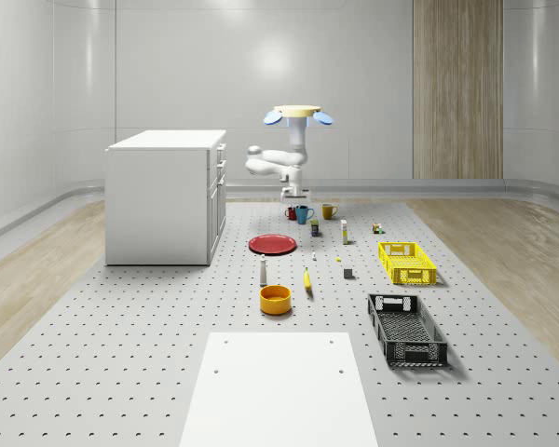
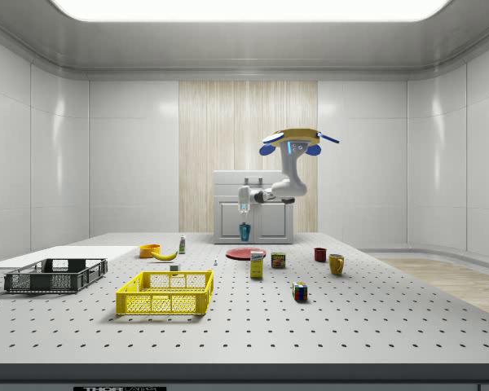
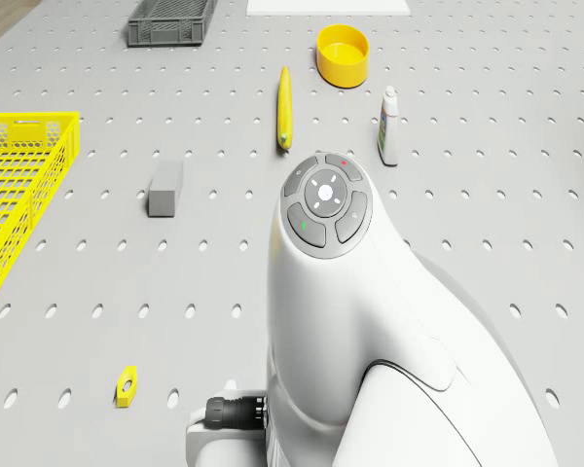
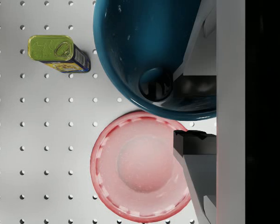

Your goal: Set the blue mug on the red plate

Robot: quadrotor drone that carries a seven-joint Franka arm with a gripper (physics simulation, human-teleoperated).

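The drone [image 2: 291, 139] hovers above the bench [image 1: 168, 354], and its end effector [image 2: 244, 213] is clamped on the blue mug's [image 4: 149, 51] rim, one finger inside the wall. The mug hangs in the air just beside and above the red plate [image 4: 137, 165]. It looks rigid, glossy and probably slippery, so the rim grip seems sensible

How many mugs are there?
3. The blue mug hangs in the claw above the table, near the red plate. A red mug and a yellow mug stand on the table, side by side.
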